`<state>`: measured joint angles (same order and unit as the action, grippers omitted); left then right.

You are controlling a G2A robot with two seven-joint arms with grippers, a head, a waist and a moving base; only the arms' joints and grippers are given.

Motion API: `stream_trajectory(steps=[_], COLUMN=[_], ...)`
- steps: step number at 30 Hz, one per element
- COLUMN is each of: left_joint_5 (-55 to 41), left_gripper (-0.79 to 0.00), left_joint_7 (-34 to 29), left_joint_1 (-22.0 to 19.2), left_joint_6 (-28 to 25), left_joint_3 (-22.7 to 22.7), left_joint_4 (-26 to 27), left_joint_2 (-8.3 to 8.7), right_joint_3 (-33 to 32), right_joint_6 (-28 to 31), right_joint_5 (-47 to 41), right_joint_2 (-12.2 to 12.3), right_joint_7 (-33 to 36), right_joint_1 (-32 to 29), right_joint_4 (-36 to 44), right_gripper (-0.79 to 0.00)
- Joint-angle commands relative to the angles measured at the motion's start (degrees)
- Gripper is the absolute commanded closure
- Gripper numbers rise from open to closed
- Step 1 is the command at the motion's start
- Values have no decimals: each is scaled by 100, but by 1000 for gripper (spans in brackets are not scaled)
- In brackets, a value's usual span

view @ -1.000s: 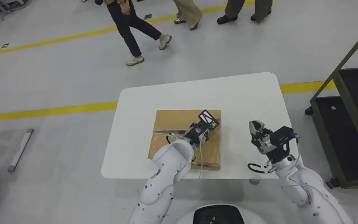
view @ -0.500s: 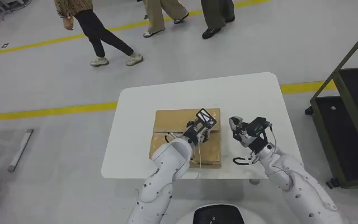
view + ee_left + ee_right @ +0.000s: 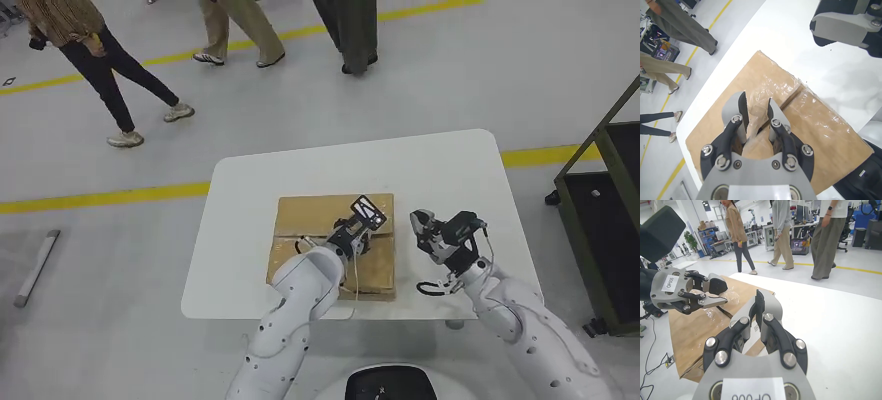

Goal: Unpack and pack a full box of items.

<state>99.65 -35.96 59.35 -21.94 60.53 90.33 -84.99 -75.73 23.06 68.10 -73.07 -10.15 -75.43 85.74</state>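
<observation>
Left end effector (image 3: 756, 100) is partly open over tape (image 3: 758, 110) on box (image 3: 819, 123); right end effector (image 3: 763, 301) hovers closed alongside.

The white worktop (image 3: 300, 175) stood on a grey floor (image 3: 120, 300) crossed by a yellow line (image 3: 100, 198). A dark metal cart (image 3: 600, 230) stood near it, and a grey bar (image 3: 37, 267) lay well apart.

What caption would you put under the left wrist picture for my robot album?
The fingers of the left gripper stand apart over crinkly clear tape on the cardboard box.
</observation>
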Motion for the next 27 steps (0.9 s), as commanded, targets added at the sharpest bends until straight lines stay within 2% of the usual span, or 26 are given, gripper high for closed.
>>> stream_trajectory(steps=[1,7,12,18,27], left_joint_5=[70,27,-260,-729,-645], left_gripper=[0,0,0,0,0], left_joint_7=[-3,174,359,316,391], left_joint_1=[-40,-76,-62,-61,-77], left_joint_6=[13,104,205,23,125], left_joint_3=[-12,1,265,888,2064], left_joint_4=[-76,-87,210,679,778], left_joint_2=[3,3,26,108,290], right_joint_3=[-14,-94,-180,-246,-212], right_joint_6=[-6,-52,-121,-109,-72], right_joint_5=[10,-18,-83,-201,-246], right_joint_2=[5,23,36,44,45], right_joint_7=[-13,-59,-135,-267,-306], right_joint_1=[-27,-138,-252,-337,-341], right_joint_4=[23,103,112,73,0], right_gripper=[0,0,0,0,0])
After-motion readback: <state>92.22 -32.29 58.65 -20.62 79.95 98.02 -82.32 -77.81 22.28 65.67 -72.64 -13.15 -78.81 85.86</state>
